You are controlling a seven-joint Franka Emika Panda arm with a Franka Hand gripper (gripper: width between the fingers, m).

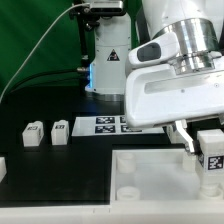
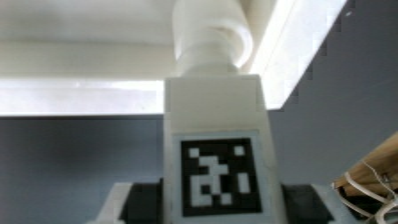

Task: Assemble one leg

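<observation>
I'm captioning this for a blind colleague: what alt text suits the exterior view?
The tool grips a white leg over the large white panel. Two more legs lie toward the exterior view's left, near the marker board.

The arm (image 1: 160, 15) on my screen is glossy white and round in section. Just above the hand housing (image 1: 175, 95) sits a bulbous wrist joint (image 1: 190, 45), white with a grey band. The housing is a broad white box with softened corners. Under it I see a thin light finger (image 1: 186, 138). In the wrist view the fingers (image 2: 128, 203) look pale grey.
</observation>
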